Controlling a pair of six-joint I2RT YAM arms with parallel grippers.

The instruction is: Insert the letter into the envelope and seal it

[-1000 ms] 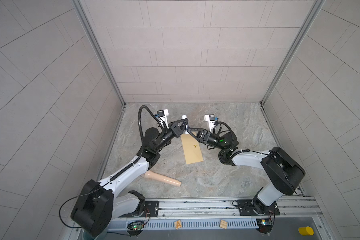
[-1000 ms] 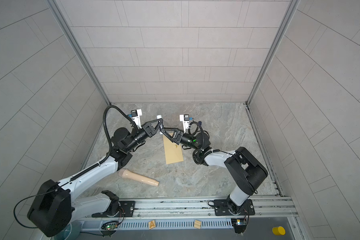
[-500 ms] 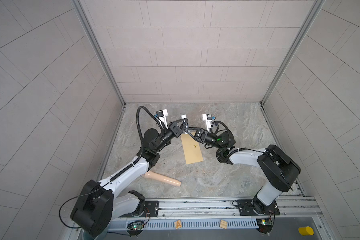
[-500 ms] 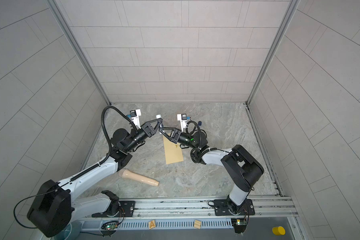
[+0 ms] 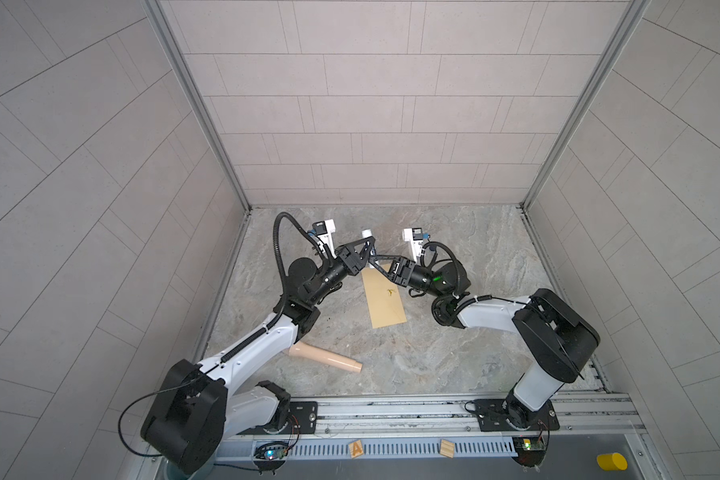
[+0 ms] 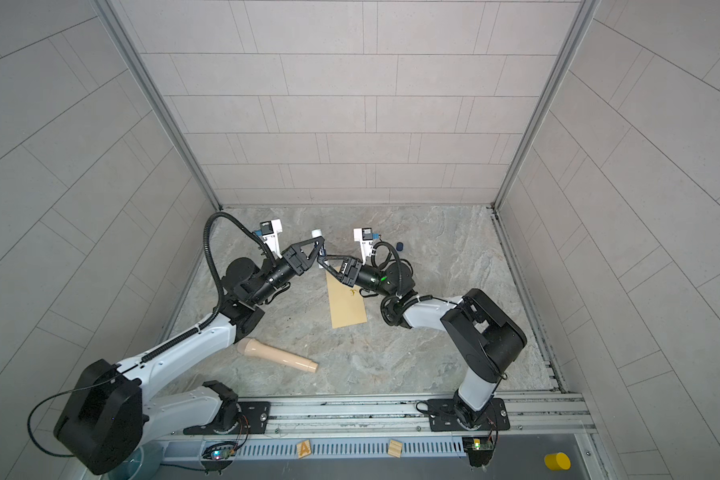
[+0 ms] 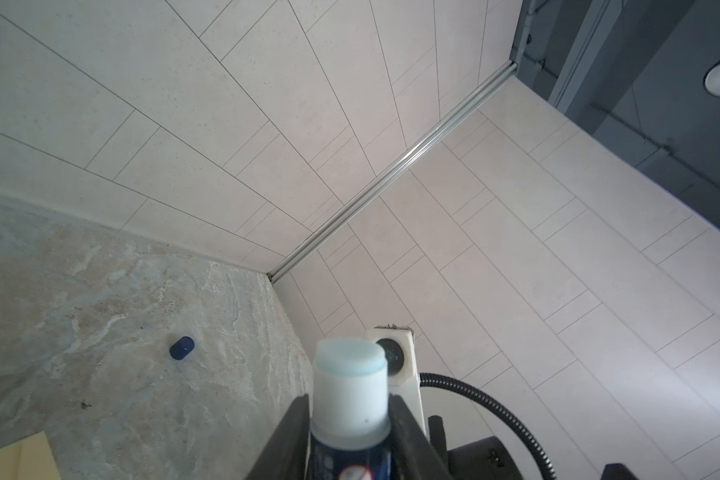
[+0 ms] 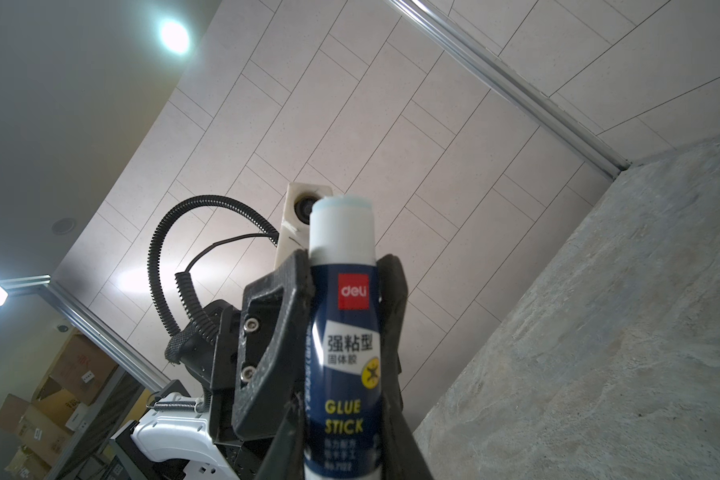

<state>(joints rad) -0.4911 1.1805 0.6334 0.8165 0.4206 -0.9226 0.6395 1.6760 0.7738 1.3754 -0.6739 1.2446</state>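
The tan envelope (image 5: 385, 299) (image 6: 345, 303) lies flat mid-table, a corner of it in the left wrist view (image 7: 13, 457). The letter is hidden. Above the envelope's far end both grippers meet on a blue-and-white glue stick (image 5: 366, 233) (image 6: 316, 232) (image 7: 350, 386) (image 8: 343, 332), which stands upright and uncapped. My right gripper (image 5: 372, 259) (image 6: 323, 262) (image 8: 343, 415) is shut on its lower body. My left gripper (image 5: 368, 249) (image 6: 318, 249) (image 7: 350, 399) flanks its upper part closely. Whether the left gripper presses on the stick does not show.
A beige tapered handle (image 5: 325, 357) (image 6: 279, 355) lies near the front left. A small blue cap (image 6: 399, 246) (image 7: 181, 347) sits on the table toward the back. Two wooden blocks (image 5: 356, 449) rest on the front rail, and a yellow cylinder stands beyond it.
My right gripper has moved in toward the left one and shut on the glue stick. The left arm and the envelope have stayed in place.
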